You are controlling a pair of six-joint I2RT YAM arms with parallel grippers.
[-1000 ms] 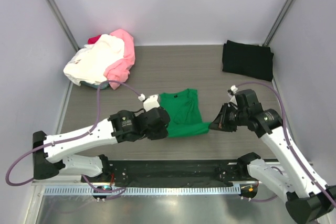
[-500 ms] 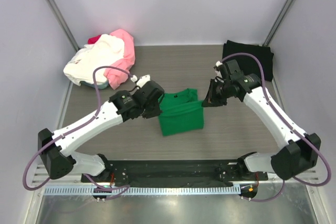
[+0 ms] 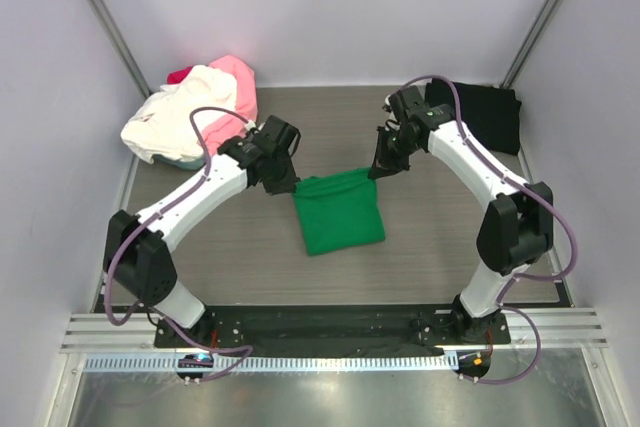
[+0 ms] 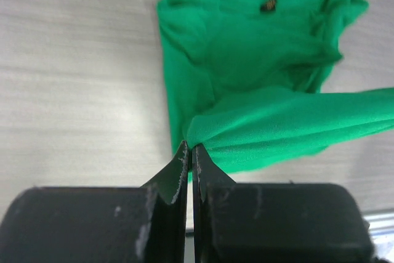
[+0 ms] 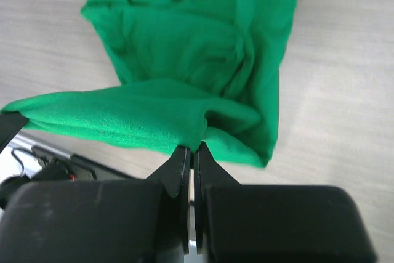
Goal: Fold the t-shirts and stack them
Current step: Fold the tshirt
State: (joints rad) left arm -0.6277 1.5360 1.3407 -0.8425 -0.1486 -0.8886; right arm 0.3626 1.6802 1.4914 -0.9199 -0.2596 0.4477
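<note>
From above, the green t-shirt point(image 3: 338, 215) lies in the middle of the desk point(image 3: 450, 237), its far edge raised between the left hand point(image 3: 295, 185) and the right hand point(image 3: 375, 171). The black t-shirt point(image 3: 478, 113) sits far right, and the pink, cream and red pile point(image 3: 195, 117) far left.

Left wrist view: the fingers point(image 4: 182, 163) are pinched tight on a green fold.

Right wrist view: the same here — the fingers are clamped on the shirt's edge.

The top camera looks down from above the near edge over the whole table point(image 3: 430, 237). Both wrist cameras look down from close; all three share the green t-shirt point(image 3: 338, 212).
</note>
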